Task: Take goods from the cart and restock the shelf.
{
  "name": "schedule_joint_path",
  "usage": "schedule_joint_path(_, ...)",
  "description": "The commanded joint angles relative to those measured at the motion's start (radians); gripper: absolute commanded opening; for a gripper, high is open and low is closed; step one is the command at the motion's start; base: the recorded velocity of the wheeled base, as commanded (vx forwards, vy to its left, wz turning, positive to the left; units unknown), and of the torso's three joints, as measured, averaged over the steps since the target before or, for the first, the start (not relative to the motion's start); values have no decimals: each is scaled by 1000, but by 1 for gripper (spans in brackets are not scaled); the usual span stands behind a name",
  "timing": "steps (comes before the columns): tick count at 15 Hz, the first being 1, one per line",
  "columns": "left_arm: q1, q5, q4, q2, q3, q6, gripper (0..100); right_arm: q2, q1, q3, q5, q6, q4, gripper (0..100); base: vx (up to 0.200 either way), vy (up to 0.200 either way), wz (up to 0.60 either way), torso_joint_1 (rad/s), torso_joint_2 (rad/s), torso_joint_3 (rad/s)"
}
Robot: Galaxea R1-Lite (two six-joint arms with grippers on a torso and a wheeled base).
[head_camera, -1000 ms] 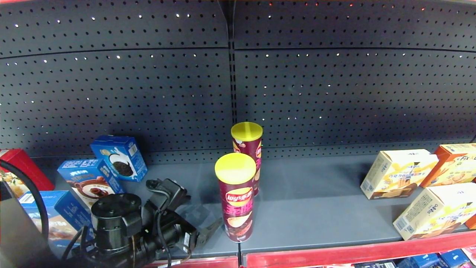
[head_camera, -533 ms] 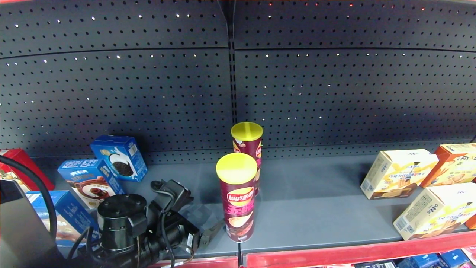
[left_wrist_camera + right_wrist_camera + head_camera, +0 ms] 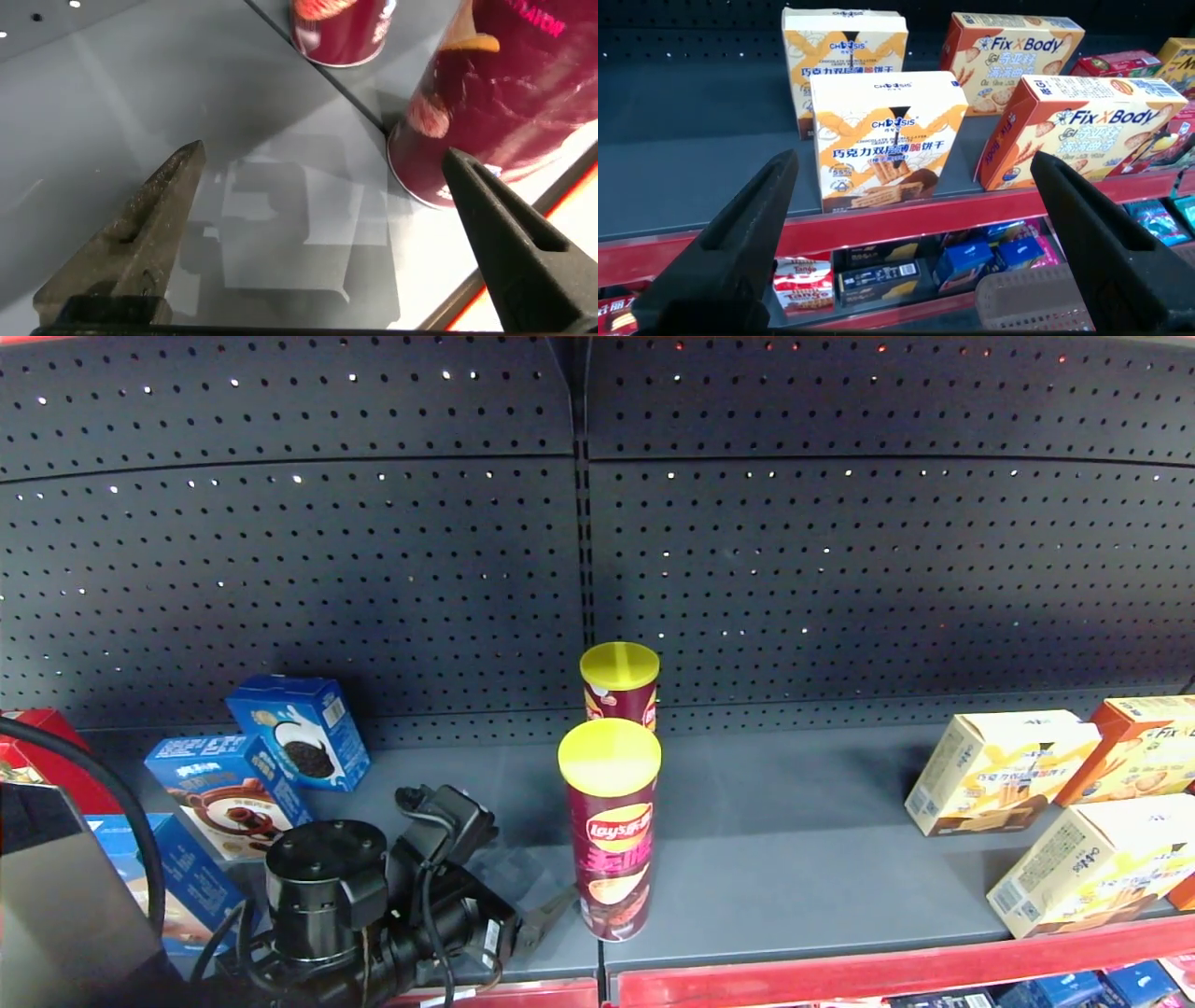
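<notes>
Where the front can stands: the maroon front can (image 3: 611, 831), yellow-lidded, is upright on the grey shelf (image 3: 794, 859), close to its red front lip (image 3: 887, 966) and on the seam between two shelf boards.
Rear can: a matching rear can (image 3: 620, 686) stands upright directly behind it, near the perforated back panel (image 3: 373, 569).
Left end effector: the left end effector (image 3: 324, 159) sits low over the shelf board on the front can's left side, its fingers spread wide with only bare board between them. One fingertip (image 3: 486, 210) lies just beside the can's base, and whether it touches cannot be told.
Right end effector: the right end effector (image 3: 915, 166) is spread wide and empty, held out in front of the shelf's right end and facing the boxed biscuits there.
Left of the cans: blue cookie boxes (image 3: 299, 728) stand at loose angles, with a red box (image 3: 47, 756) at the far edge.
Right of the cans: cream biscuit boxes (image 3: 1004, 770) sit well apart from the cans across a stretch of grey board, one behind and one nearer the lip. Orange boxes (image 3: 1139, 747) stand just beside them at the shelf's end.
Lower tier: small packets (image 3: 878, 275) line the level beneath the red lip.
</notes>
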Motion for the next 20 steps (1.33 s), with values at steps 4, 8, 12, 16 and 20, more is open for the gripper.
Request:
schedule_joint_path(4, -5, 0, -1, 8, -2, 0, 100, -5, 1, 5, 0, -1, 0, 100, 0, 0, 0, 0, 0, 0)
schedule_joint_path(8, -19, 9, -1, 19, -13, 0, 100, -5, 1, 8, 0, -1, 0, 100, 0, 0, 0, 0, 0, 0)
schedule_joint_path(12, -38, 25, -1, 28, -28, -4, 100, -3, 1, 9, 0, -1, 1, 100, 0, 0, 0, 0, 0, 0)
schedule_joint_path(16, -35, 25, -1, 34, -35, -4, 100, 3, 2, 11, 1, 5, 3, 100, 0, 0, 0, 0, 0, 0)
schedule_joint_path(20, -36, 25, -1, 40, -39, -6, 100, 8, 2, 19, 1, 7, 3, 100, 0, 0, 0, 0, 0, 0)
